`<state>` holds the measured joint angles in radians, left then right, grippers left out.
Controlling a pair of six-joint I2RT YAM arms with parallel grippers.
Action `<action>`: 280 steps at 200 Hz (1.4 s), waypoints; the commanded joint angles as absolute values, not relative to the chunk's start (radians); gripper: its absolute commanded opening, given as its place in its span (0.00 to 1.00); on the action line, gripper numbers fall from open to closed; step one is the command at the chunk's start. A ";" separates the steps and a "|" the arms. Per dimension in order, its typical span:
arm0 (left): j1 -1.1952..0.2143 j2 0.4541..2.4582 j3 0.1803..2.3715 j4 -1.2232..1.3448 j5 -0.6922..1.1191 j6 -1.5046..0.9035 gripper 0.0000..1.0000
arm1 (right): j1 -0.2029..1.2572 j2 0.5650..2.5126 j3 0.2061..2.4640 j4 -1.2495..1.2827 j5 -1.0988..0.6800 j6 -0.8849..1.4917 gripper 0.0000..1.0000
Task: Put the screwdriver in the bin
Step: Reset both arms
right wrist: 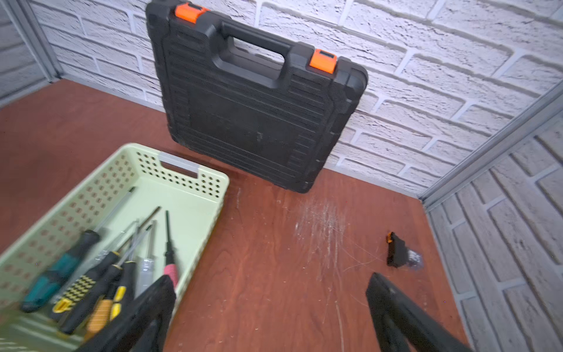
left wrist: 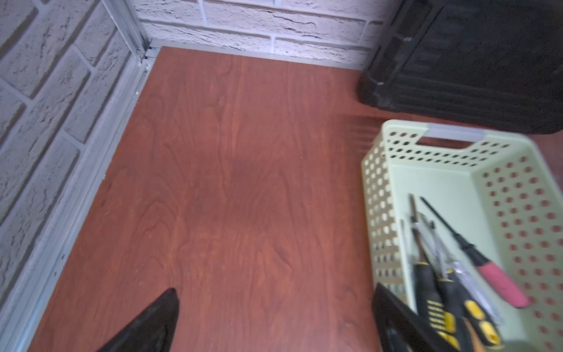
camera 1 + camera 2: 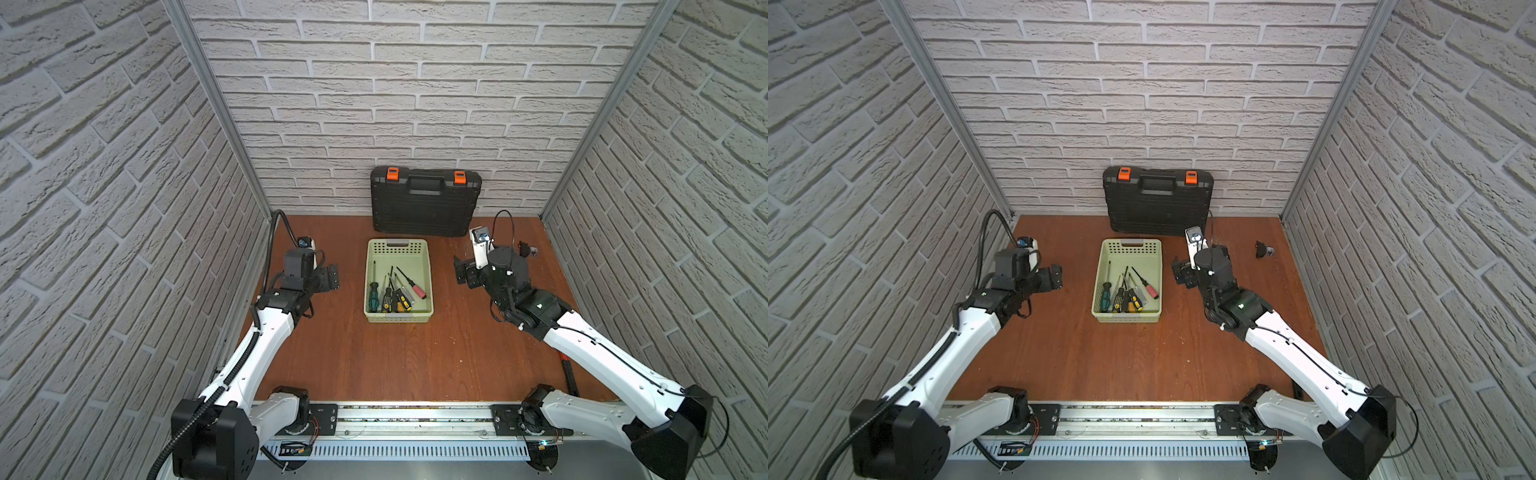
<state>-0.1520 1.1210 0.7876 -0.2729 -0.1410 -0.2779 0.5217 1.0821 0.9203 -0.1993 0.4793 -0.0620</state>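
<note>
The pale green bin (image 3: 398, 317) stands mid-table in both top views, also (image 3: 1126, 319). Inside lie several screwdrivers: a pink-handled one (image 3: 417, 288), a teal one (image 3: 373, 296) and black-and-yellow ones (image 3: 390, 300). My left gripper (image 3: 332, 277) hovers left of the bin, open and empty. In the left wrist view its jaws (image 2: 275, 291) stand wide over bare wood beside the bin wall (image 2: 375, 183). My right gripper (image 3: 459, 270) is to the right of the bin, open and empty. Its jaws (image 1: 271, 279) are spread over the table next to the bin rim (image 1: 215, 180).
A black toolcase (image 3: 426, 201) with orange latches leans on the back wall behind the bin. A small black part (image 3: 527, 249) lies at the far right. A dark slender thing with an orange end (image 3: 568, 371) lies partly hidden under my right arm. Brick walls enclose three sides.
</note>
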 commanded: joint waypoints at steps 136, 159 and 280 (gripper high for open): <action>0.040 1.526 0.458 0.746 -0.180 -0.107 0.98 | 0.137 1.187 0.387 0.566 0.197 -0.028 0.99; 0.046 1.582 0.359 0.988 -0.158 -0.102 0.98 | 0.126 1.275 0.321 0.731 0.167 -0.038 0.99; 0.053 1.573 0.379 0.935 -0.137 -0.107 0.98 | 0.064 1.456 0.373 0.782 0.068 -0.002 1.00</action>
<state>0.0456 1.5749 0.3695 0.8612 -0.1474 -0.1081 0.0662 1.4666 0.3721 0.7761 0.0837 -0.0151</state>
